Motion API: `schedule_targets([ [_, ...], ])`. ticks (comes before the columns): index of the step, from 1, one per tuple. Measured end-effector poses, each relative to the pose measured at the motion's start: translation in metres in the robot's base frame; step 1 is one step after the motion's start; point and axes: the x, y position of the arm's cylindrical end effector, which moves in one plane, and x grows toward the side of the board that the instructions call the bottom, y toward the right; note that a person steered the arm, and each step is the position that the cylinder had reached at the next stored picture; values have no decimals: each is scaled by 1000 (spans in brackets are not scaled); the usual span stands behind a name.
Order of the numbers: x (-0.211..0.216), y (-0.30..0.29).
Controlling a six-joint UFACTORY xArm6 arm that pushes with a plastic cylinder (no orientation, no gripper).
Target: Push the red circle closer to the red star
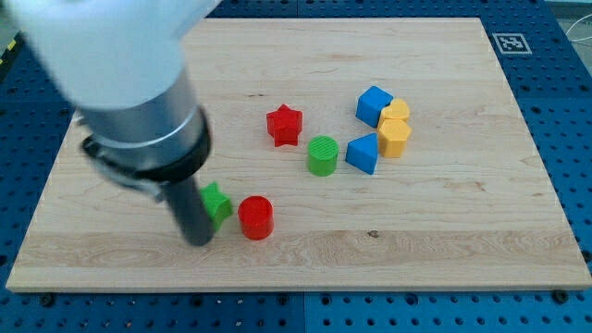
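Dark and blurred, your rod ends in my tip [199,240], resting on the counter [444,240] just left of the red circle [256,218]; with no gripper fitted, nothing is grasped. You see a green block [216,203], partly hidden, touching the rod's right side. Up and right stands the red star [284,125], apart from the circle. Further right sit the green cylinder [322,155], two blue blocks [363,153] [374,104] and two yellow blocks [394,138] [397,112].

red circle [256,218] — red star [284,125]
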Motion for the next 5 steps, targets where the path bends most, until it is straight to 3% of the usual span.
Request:
schedule_targets([
  [1,-32,39],
  [2,-32,49],
  [4,46,24],
  [5,57,42],
])
